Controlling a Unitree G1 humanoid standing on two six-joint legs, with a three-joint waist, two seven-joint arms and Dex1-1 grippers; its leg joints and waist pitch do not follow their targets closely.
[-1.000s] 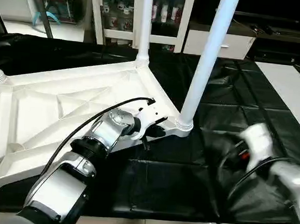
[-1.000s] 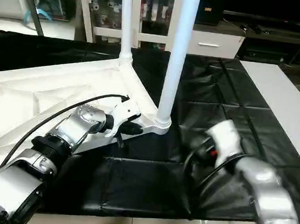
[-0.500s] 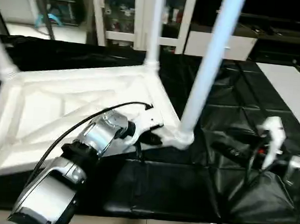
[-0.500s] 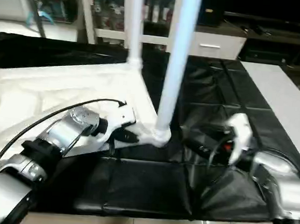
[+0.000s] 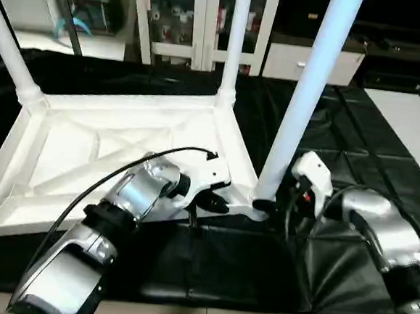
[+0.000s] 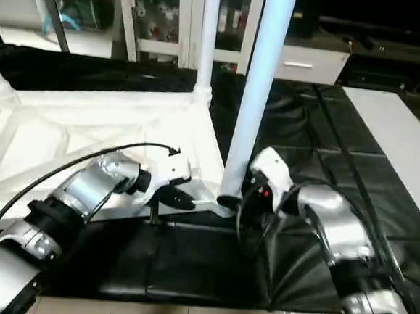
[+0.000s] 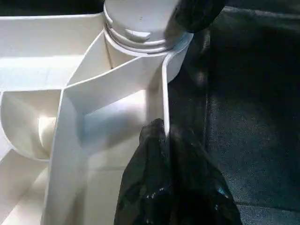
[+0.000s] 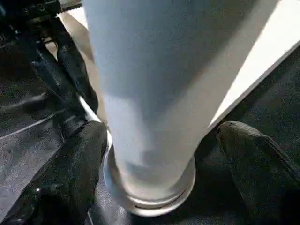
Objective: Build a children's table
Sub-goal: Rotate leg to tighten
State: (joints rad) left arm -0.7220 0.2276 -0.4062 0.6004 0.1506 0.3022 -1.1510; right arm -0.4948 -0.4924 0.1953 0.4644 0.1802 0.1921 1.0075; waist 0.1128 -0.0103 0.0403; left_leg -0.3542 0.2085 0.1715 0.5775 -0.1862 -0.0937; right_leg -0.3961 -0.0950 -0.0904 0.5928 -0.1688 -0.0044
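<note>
**Near corner leg bracketed while the top is pinned by its rim**

The children's table lies upside down on the black-covered work table (image 5: pixel 383 171), its white square top (image 5: pixel 116 149) showing the ribbed underside. Legs stand in the sockets that can be seen: one at the far left corner (image 5: pixel 11 54), one at the far right corner (image 5: pixel 233 50), and the near-right leg (image 5: pixel 305 99) rising out of its round corner socket (image 7: pixel 140 35). The nearest left corner lies at the picture's edge, and whether a leg stands there cannot be told.

The left gripper (image 5: pixel 210 199) is pinched tight on the thin outer wall of the top just beside that near-right socket; in the left wrist view its black fingers (image 7: pixel 161 183) sit either side of the rim. That hold probably serves to steady the top while the leg is worked.

The right gripper (image 8: pixel 154 154) stands wide apart, one finger on each side of the near-right leg's base, close to the tube but apparently not pressing it, though the close view leaves this uncertain. It has hold of nothing.

The left forearm (image 5: pixel 94 242) reaches forward across the top's near edge, its wrist bent toward the corner. The right forearm (image 5: pixel 379 228) comes in from the right, low over the black cover, the hand turned inward toward the leg's foot.
</note>
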